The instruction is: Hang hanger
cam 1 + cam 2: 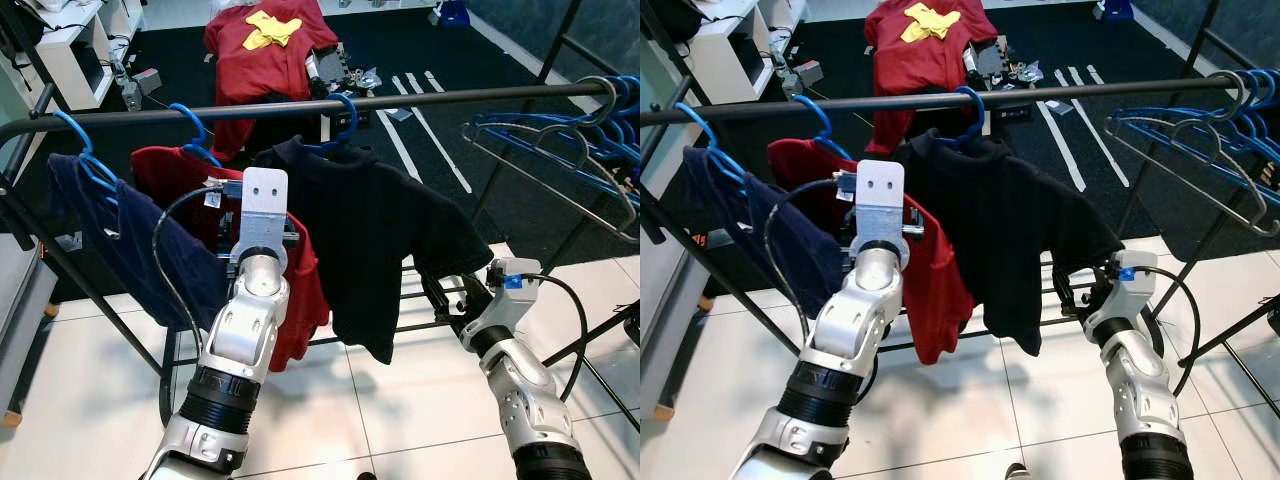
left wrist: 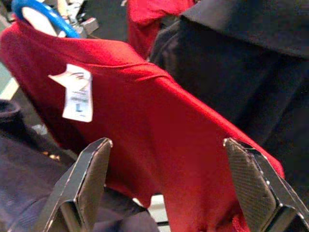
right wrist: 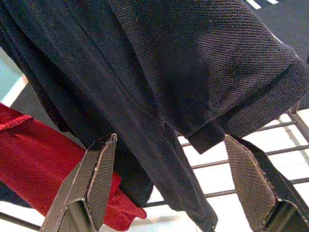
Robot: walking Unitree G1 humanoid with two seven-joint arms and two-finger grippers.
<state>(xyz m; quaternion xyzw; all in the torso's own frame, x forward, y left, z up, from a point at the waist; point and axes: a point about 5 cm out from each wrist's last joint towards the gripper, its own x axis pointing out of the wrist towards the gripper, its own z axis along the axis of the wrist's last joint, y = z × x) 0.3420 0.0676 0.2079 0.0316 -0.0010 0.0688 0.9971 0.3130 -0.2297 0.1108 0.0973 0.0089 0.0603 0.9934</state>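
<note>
Hanging from the rail [image 1: 300, 103], a blue hanger [image 1: 345, 120] carries the matte black shirt [image 1: 370, 240]; bumping it could unhook it. Left pincer [image 2: 166, 183] gapes wide, empty, facing smooth red shirt [image 2: 145, 125]. Right pincer [image 3: 171, 181], spread and empty, faces knitted black fabric.

Eyes: from head, forward and down at rail [image 1: 300, 104].
Wrists: close on shirts; red shirt [image 2: 159, 145] shared.

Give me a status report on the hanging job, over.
Left gripper open, facing the red shirt. Right gripper open, under the black shirt. Black shirt's blue hanger hooked on the rail. Nothing held.
</note>
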